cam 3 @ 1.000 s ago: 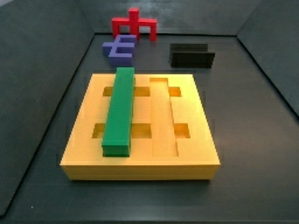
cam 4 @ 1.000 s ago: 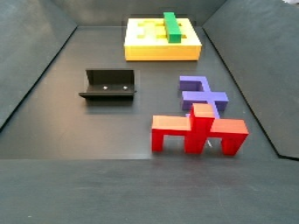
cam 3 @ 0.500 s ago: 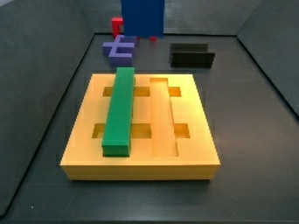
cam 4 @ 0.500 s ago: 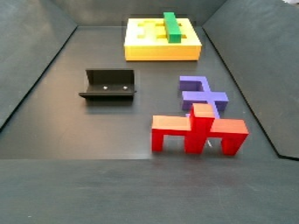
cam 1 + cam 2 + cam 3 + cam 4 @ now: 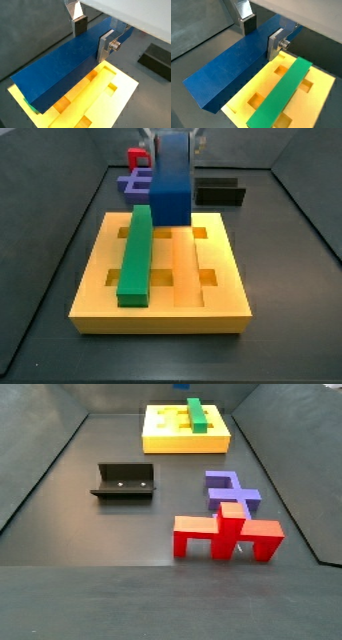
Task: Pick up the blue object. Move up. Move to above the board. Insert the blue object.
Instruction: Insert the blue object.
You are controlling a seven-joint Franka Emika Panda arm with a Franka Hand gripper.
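Wrist view: gripper clamped on blue bar above yellow board. Probably needs lining up with free groove beside green bar before lowering.

The gripper has flat silver finger plates with dark pads (one plate carries a round screw), under a pale housing.

My gripper clamps the blue object, whose far end hides part of the board. In a side view the frame's top edge cuts my gripper off.
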